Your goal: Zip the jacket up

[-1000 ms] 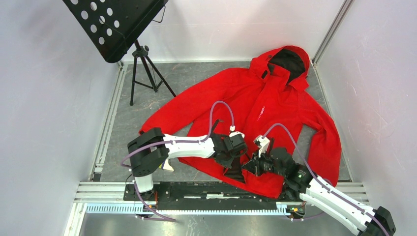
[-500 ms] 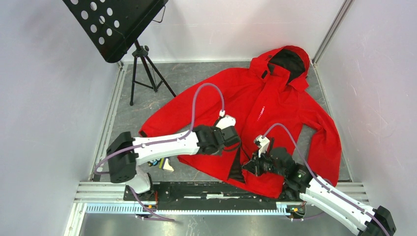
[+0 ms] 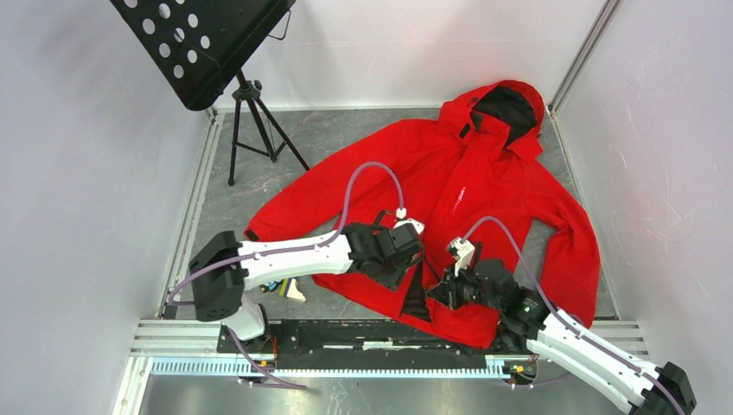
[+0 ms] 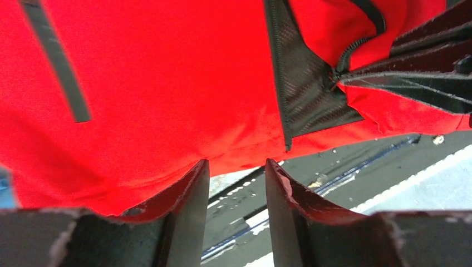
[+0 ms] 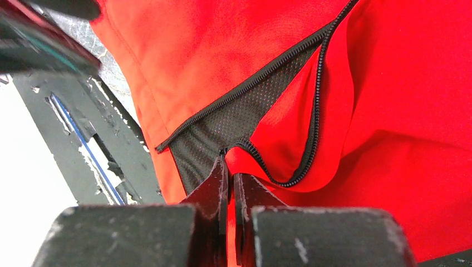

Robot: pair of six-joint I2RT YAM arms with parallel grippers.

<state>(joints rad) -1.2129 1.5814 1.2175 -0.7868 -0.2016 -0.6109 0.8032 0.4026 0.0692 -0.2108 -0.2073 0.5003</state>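
The red jacket (image 3: 484,181) lies spread on the grey table, hood at the far right, with its front open at the hem where a triangle of black mesh lining (image 3: 416,298) shows. My right gripper (image 3: 436,292) is shut on the jacket's front zip edge near the hem; in the right wrist view (image 5: 230,167) red fabric sits between the closed fingers, with the black zip teeth (image 5: 317,111) curving beside them. My left gripper (image 3: 406,262) is open and empty, well above the hem on the left panel (image 4: 236,164), below a black pocket zip (image 4: 55,61).
A black music stand (image 3: 203,43) on a tripod (image 3: 251,121) stands at the back left. A black rail (image 3: 346,333) runs along the near edge under the hem. A small white object (image 3: 292,292) lies beneath my left arm. Walls close in on both sides.
My left arm swung its elbow left and drew its gripper back from the zip bottom and up over the left panel. The right gripper has held still.
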